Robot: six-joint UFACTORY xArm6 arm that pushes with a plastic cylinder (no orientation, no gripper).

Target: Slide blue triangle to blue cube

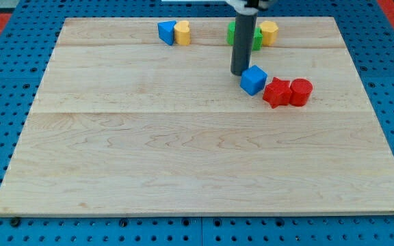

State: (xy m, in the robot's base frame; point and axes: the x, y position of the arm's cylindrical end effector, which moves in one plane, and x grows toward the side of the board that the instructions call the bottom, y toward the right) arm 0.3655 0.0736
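The blue triangle (165, 32) lies near the view's top, left of centre, touching a yellow block (182, 32) on its right. The blue cube (254, 79) sits right of centre in the upper part of the board. My tip (240, 72) is the lower end of the dark rod, just at the cube's upper left, touching or nearly touching it. The tip is far to the right of the blue triangle.
A red star-like block (276, 92) and a red cylinder (300, 91) sit side by side right of the blue cube. A green block (256, 36), partly hidden by the rod, and a yellow block (269, 31) lie at the top. The wooden board (183, 157) rests on a blue pegged surface.
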